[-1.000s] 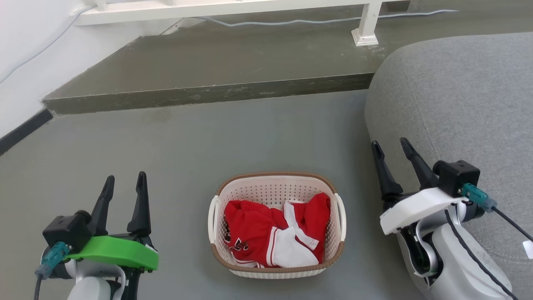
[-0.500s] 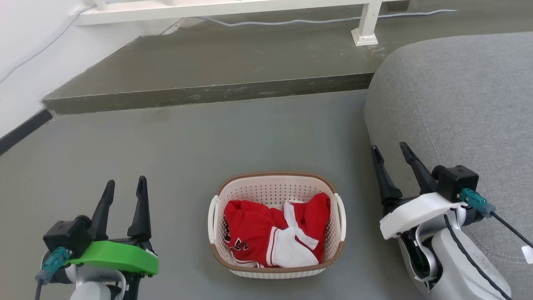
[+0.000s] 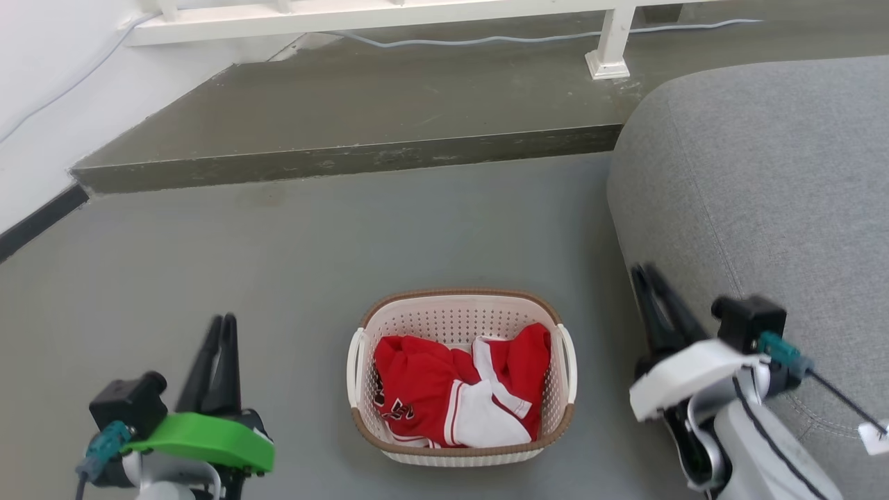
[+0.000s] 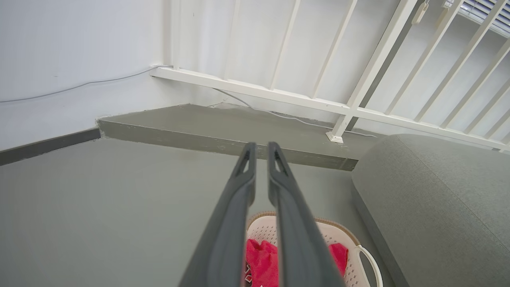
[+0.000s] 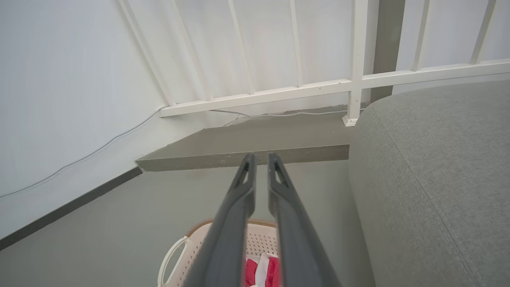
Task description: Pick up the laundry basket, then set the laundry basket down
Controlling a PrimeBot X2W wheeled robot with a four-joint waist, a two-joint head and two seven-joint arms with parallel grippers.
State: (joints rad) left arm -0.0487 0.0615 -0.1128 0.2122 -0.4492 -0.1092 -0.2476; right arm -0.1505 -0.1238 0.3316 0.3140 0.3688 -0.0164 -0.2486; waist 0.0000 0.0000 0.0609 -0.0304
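Observation:
The laundry basket, cream-white with a brown rim and white loop handles, stands on the grey floor and holds red and white clothes. My left gripper is to the basket's left, apart from it, its two dark fingers shut with nothing between them. My right gripper hovers to the basket's right, beside the sofa, also shut and empty. In the left wrist view the shut left gripper points over the basket. The right wrist view has the shut right gripper above the basket.
A grey sofa fills the right side, close to my right arm. A raised concrete step crosses the floor beyond the basket, with a white railing and a cable behind it. A white wall stands at the left.
Both grippers have gone from open to shut, with nothing taken hold of. Both have sunk lower in the view. The basket has stayed in place.

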